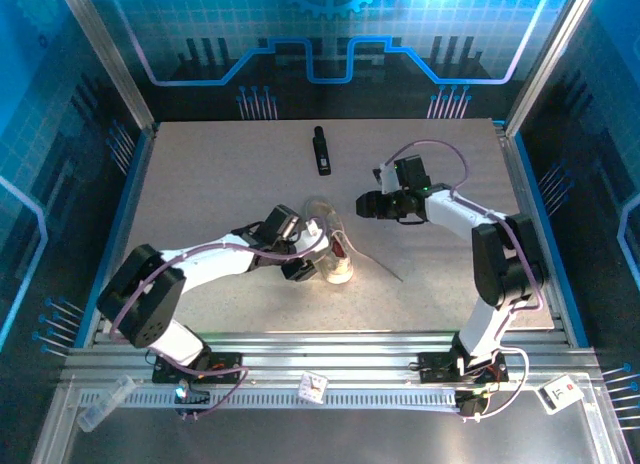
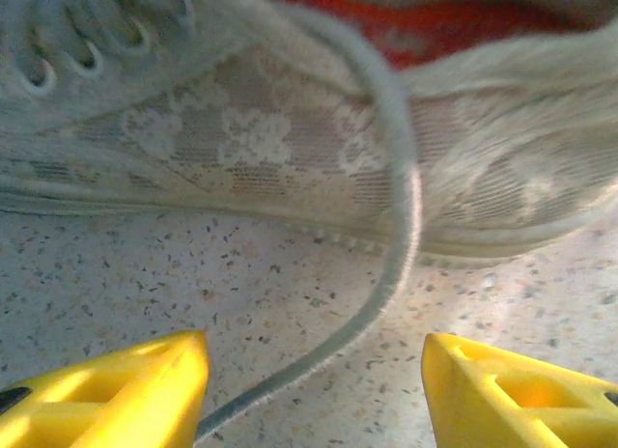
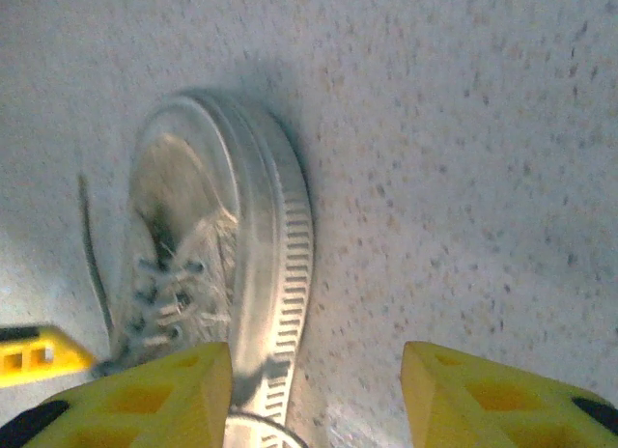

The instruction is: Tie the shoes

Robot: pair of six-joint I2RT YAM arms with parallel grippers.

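From above, the left gripper [image 1: 305,266] hides part of the left side of the sneaker [image 1: 335,246], so whether it is tied cannot be told. The left wrist view cuts the sneaker at its top and both sides. There the blurred lace [image 2: 396,236] runs off the bottom edge. In the right wrist view, the heel is cut off below.

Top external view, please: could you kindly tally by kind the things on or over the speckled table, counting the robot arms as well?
Sneaker: 1
Black bar: 1
Robot arms: 2 (left arm, right arm)
Total: 4
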